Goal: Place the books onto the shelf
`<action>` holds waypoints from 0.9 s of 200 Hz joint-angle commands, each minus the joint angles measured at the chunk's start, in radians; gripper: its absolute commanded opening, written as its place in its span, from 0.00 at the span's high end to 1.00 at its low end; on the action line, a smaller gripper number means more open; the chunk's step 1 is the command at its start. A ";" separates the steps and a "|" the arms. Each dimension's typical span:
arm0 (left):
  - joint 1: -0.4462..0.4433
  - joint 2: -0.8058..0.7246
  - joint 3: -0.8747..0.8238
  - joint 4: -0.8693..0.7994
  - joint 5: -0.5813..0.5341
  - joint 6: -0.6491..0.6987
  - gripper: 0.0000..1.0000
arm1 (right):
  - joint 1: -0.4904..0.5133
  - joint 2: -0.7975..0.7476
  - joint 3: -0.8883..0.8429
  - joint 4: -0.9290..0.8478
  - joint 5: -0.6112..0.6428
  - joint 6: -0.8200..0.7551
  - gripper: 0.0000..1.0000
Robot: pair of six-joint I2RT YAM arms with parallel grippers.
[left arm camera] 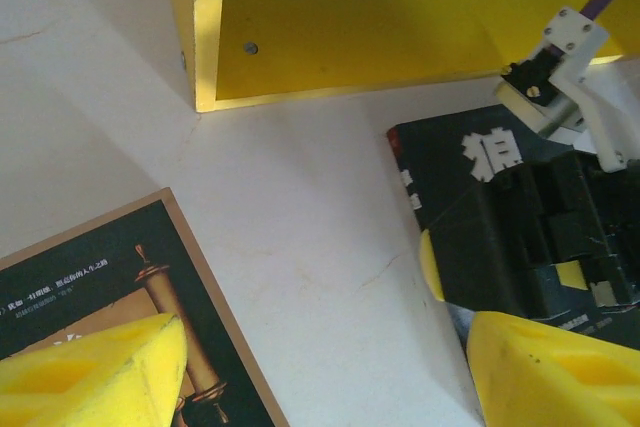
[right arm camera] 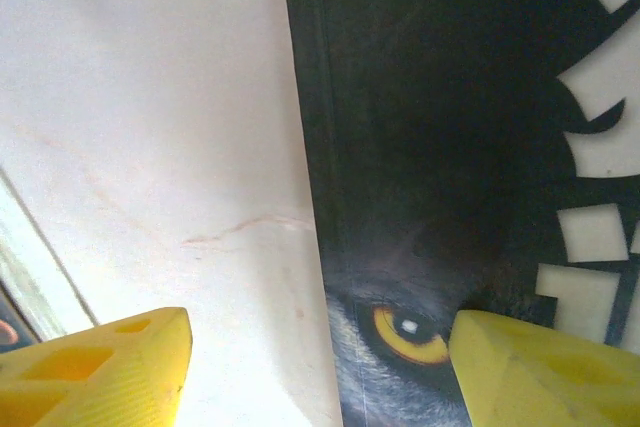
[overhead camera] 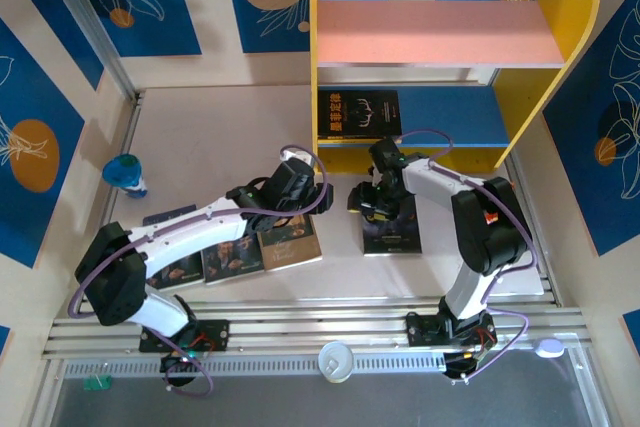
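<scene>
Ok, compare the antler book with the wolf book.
The antler book sits on the shelf's lower board; the wolf book lies on the table. The antler book's cover shows antlers; the wolf book's, a yellow eye. The open right gripper hovers over the wolf book, not the antler book. Both are dark.

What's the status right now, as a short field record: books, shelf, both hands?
shelf: antler book on its blue lower board
table: wolf book, plus three books under the left arm
left hand: open, over table between brown book and wolf book
right hand: open, straddling the wolf book's edge
</scene>
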 commanded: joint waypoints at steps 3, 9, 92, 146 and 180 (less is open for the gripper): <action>0.010 -0.019 -0.010 -0.025 -0.011 -0.012 0.26 | 0.016 0.039 -0.005 0.052 -0.079 0.014 0.30; 0.011 -0.018 -0.010 -0.028 -0.011 -0.012 0.26 | 0.009 0.030 -0.005 0.050 -0.079 0.011 0.30; 0.004 0.072 0.004 0.050 0.088 -0.066 0.26 | -0.160 -0.207 -0.095 0.003 -0.044 -0.054 0.29; 0.002 0.195 0.038 0.107 0.189 -0.107 0.27 | -0.301 -0.289 -0.175 -0.027 -0.009 -0.116 0.29; 0.002 0.259 0.065 0.131 0.247 -0.132 0.27 | -0.345 -0.269 -0.191 -0.035 0.036 -0.130 0.29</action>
